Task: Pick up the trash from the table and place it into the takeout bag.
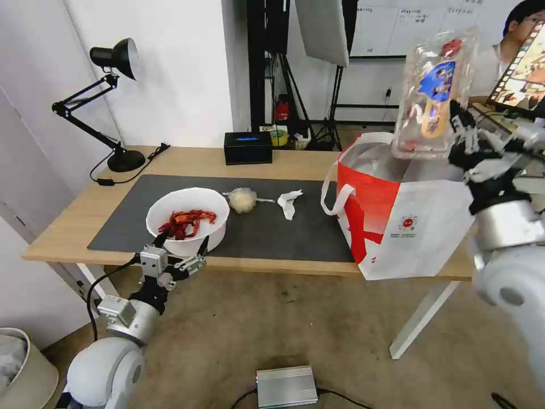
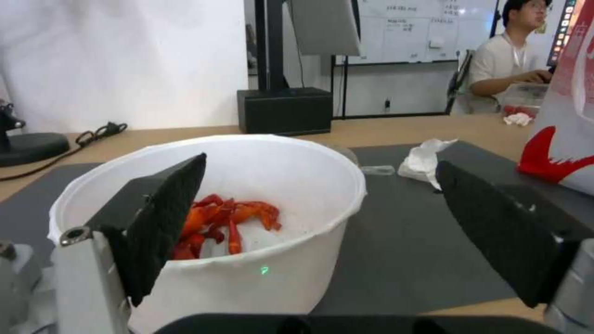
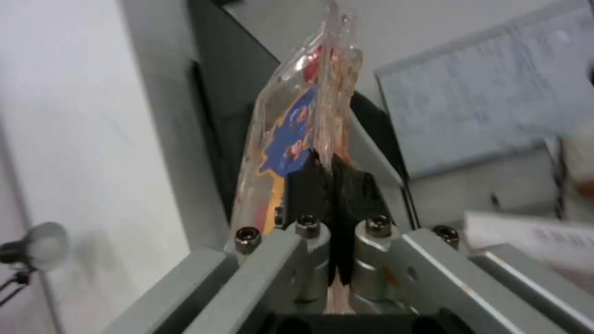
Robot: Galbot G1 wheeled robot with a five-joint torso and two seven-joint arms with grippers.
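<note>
— What's on my table (image 1: 272,162) right now?

— Light wood with a dark grey mat (image 1: 284,227). At its right end the takeout bag (image 1: 420,227) stands open, white and red, foil inside, loop handles limp.

— And my right gripper (image 1: 462,128)?

— Pressed together on the edge of the clear plastic container (image 1: 434,96), holding it upright above the bag's mouth.

— My left gripper (image 1: 179,247)?

— Spread wide at the near rim of the white round bowl (image 1: 187,218) of red shells. Beyond it lie the small knotted bag (image 1: 244,200) and the crumpled tissue (image 1: 288,201)
</note>
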